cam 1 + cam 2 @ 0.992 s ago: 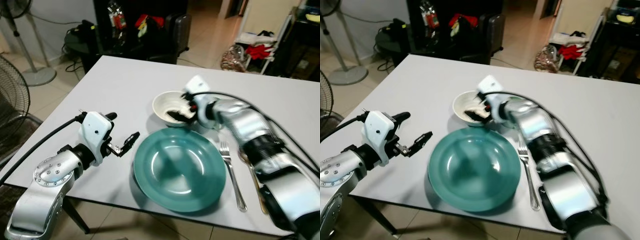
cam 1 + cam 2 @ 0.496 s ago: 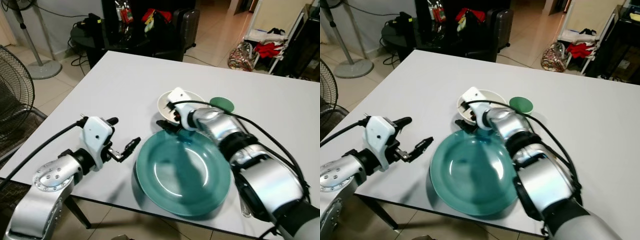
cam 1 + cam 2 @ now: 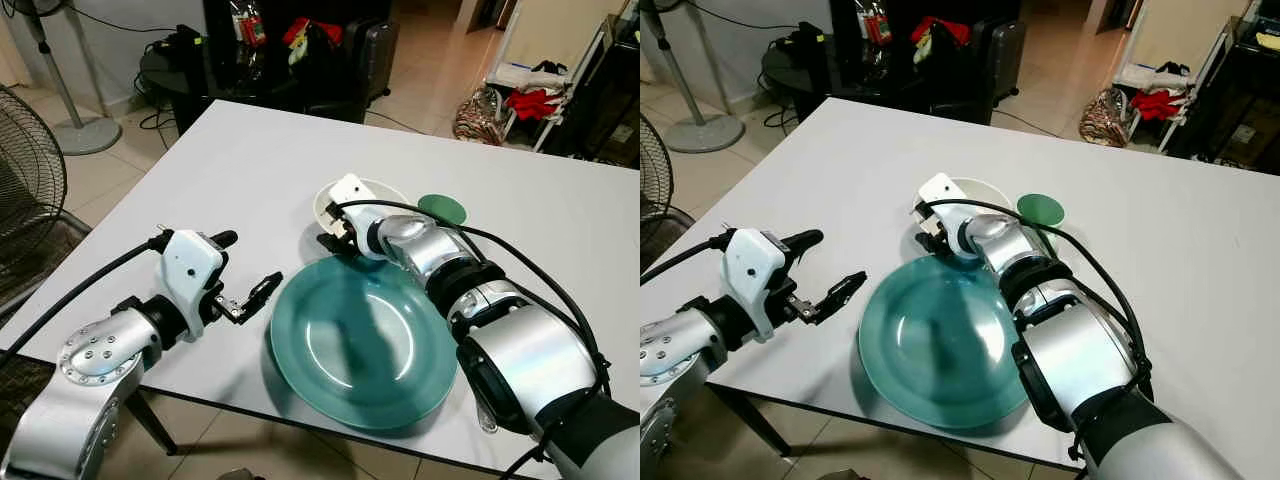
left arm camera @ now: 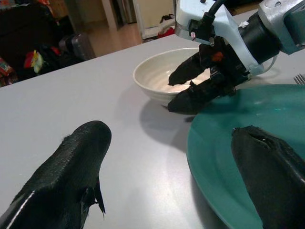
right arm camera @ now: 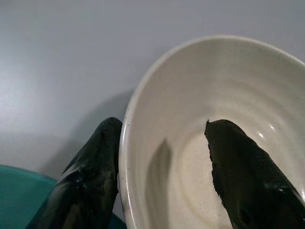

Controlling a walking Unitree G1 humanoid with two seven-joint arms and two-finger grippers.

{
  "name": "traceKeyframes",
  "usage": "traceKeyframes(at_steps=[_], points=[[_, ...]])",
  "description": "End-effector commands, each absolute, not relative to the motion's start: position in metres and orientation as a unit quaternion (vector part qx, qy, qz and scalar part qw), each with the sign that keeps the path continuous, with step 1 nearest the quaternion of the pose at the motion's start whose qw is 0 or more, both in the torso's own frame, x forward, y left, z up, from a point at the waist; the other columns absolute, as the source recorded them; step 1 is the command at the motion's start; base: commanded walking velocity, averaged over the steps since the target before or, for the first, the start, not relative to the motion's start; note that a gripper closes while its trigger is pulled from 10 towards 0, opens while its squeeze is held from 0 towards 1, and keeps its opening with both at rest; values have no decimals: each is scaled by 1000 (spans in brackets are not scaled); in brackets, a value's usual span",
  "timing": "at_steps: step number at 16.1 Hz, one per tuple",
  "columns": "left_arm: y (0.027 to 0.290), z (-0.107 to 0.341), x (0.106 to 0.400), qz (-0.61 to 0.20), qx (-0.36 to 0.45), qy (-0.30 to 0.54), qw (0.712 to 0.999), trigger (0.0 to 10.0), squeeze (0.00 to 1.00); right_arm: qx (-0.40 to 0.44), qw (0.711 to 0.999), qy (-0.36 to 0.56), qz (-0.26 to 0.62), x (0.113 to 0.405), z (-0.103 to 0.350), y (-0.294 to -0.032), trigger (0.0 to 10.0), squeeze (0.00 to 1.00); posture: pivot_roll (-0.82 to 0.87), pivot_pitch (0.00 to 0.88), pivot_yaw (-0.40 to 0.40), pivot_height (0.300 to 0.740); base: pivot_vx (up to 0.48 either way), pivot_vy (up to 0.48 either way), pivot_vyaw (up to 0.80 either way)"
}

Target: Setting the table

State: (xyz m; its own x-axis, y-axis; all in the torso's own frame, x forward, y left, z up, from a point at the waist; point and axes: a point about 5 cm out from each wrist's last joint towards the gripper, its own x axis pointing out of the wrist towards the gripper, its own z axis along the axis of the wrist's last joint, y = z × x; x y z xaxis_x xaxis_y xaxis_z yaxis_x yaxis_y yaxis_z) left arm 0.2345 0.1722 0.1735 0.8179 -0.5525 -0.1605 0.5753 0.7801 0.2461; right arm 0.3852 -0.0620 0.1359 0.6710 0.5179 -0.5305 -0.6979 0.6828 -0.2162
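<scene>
We see the right gripper [image 5: 162, 167] reached across the table [image 3: 230, 160] to the bowl [image 3: 385, 192], fingers apart and straddling its near rim: one finger [image 5: 238, 176] inside, the other [image 5: 90, 167] outside against the wall, not yet pinching the rim. The right arm runs bent from the lower right, forearm lying over the far edge of the plate [image 3: 362, 342], wrist angled down to the bowl. The bowl sits upright on the table just behind the plate, with a green cup [image 3: 441, 209] just beside it on the right. The left gripper [image 3: 252, 296] hovers low over the table just left of the plate, fingers spread, holding nothing, arm bent at the elbow. A fork [image 4: 299, 78] lies right of the plate.
</scene>
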Motion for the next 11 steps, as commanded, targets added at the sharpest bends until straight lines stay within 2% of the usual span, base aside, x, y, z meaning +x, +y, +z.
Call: traceKeyframes(at_steps=[1,11], points=[[174,176,232,-305,145,41,940,10000,0,-196,896,209,339,389,145,-60,0,0,84,0,-66,740,0,0,0],[169,175,235,-322,143,51,935,10000,0,-176,900,213,337,390,146,-66,0,0,63,0,-61,740,0,0,0]])
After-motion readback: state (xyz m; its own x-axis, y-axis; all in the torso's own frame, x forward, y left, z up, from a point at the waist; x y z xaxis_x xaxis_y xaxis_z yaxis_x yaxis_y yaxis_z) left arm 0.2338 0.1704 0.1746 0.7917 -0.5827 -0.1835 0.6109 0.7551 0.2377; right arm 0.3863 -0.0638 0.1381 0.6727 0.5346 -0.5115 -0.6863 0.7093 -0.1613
